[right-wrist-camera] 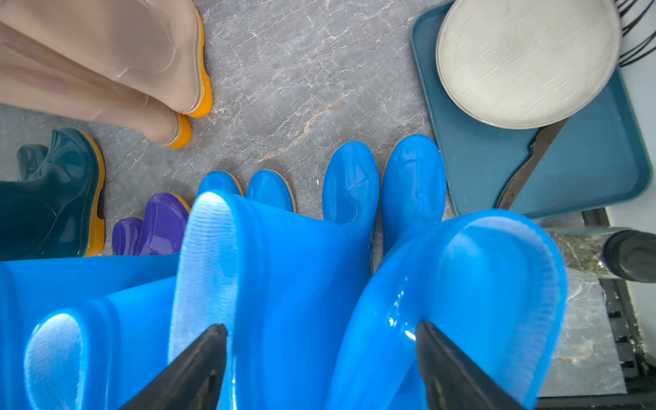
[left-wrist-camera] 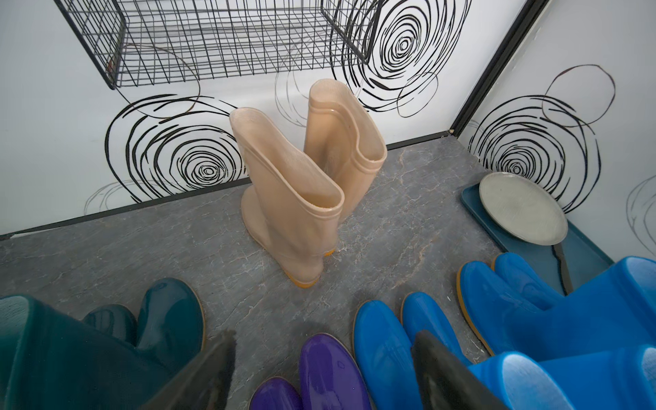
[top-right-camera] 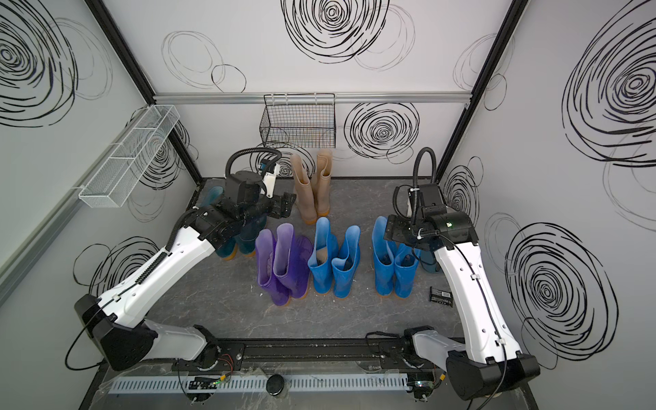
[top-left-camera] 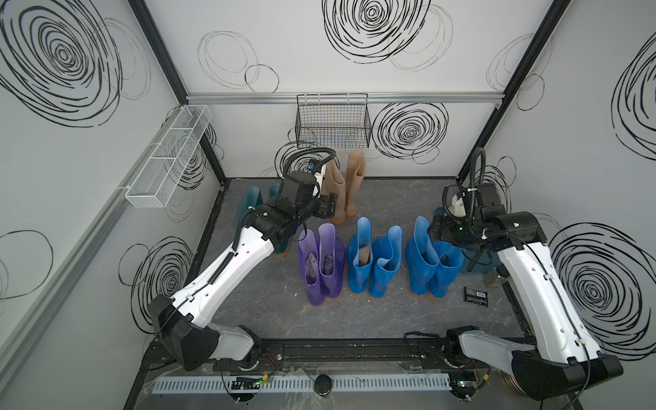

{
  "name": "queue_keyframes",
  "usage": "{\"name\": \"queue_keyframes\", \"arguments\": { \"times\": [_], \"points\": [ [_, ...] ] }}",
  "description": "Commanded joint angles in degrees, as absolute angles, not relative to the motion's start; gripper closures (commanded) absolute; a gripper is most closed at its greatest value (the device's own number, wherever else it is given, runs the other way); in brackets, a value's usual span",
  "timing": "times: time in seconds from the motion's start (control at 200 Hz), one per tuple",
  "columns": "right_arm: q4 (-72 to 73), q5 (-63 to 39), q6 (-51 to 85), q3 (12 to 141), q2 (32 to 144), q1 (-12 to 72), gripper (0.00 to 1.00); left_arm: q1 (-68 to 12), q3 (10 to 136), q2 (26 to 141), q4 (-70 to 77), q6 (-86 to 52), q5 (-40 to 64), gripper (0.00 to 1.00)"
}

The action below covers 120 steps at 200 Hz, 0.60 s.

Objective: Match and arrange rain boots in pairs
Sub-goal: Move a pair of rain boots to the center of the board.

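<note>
The rain boots stand upright in pairs on the grey floor. A tan pair (top-left-camera: 344, 184) is at the back, and a dark teal pair (top-left-camera: 248, 202) is half hidden behind my left arm. In front stand a purple pair (top-left-camera: 321, 262), a blue pair (top-left-camera: 372, 259) and a second blue pair (top-left-camera: 429, 259). My left gripper (top-left-camera: 328, 206) hangs open beside the nearer tan boot (left-wrist-camera: 291, 198), and nothing lies between its fingers (left-wrist-camera: 213, 372). My right gripper (right-wrist-camera: 319, 340) is open over the second blue pair (right-wrist-camera: 355, 284), and its fingers (right-wrist-camera: 198, 362) straddle the two adjoining shafts.
A dark teal tray (right-wrist-camera: 585, 170) with a round grey plate (right-wrist-camera: 525, 60) and a knife lies at the right, close to the blue toes. A jar (right-wrist-camera: 603, 255) and a black packet (top-left-camera: 475, 296) lie near my right arm. A black wire basket (top-left-camera: 333, 122) hangs over the tan pair, and a white mesh basket (top-left-camera: 170, 159) hangs on the left wall.
</note>
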<state>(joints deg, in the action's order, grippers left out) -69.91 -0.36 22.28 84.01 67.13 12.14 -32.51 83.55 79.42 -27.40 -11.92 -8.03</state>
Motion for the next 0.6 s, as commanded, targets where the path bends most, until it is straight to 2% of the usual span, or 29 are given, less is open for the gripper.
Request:
{"name": "queue_keyframes", "arguments": {
  "times": [0.0,0.165,0.595],
  "points": [
    [-72.16,-0.57,23.84,84.11,68.0,12.02,0.15,-32.08,83.01,78.31,-27.5,-11.69,-8.94,0.18],
    [-73.48,2.53,24.51,89.56,66.86,13.77,0.0,-31.99,82.79,78.35,-26.86,-11.75,-9.22,0.18],
    [-76.26,6.19,27.2,87.69,65.7,16.4,0.0,-32.08,82.72,79.73,-26.85,-12.12,-8.61,0.18]
  ]
}}
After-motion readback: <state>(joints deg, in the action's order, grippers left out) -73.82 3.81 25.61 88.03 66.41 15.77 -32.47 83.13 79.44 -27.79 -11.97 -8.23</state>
